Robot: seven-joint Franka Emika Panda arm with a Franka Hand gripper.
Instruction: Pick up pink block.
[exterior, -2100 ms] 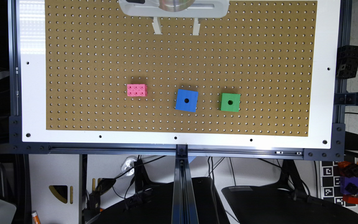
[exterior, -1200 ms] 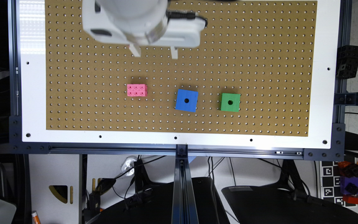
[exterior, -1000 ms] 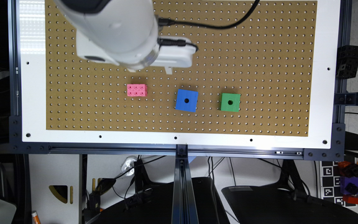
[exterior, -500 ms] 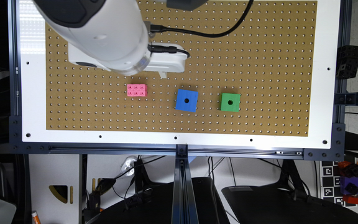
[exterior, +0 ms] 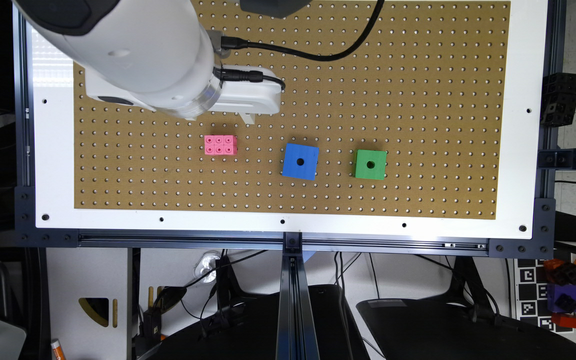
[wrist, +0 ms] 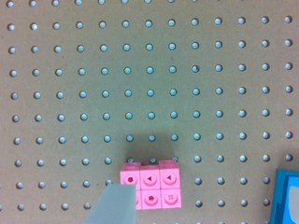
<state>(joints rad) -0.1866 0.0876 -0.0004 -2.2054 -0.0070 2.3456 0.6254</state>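
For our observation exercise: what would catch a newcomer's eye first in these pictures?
The big white robot arm looms over the brown perforated pegboard at the exterior view's upper left. Just below it, three bright plastic blocks lie in a row: a small pink six-holed block, a blue cube, a green cube.

Materials and finishes. The pegboard (exterior: 418, 100) is seen as matt brown fibreboard, evenly perforated, bordered by a smooth, glossy white panel (exterior: 53, 165) held in a dark, anodised-looking metal frame (exterior: 293, 240). On the pegboard, the pink block (exterior: 220, 145) is shown as smooth moulded plastic with a slight sheen; the blue cube (exterior: 300, 161) and green cube (exterior: 370, 164) beside it appear matt and smooth. Above the pegboard, the arm's shell (exterior: 133, 45) is rendered in glossy white plastic, with a black rubbery cable (exterior: 318, 55).
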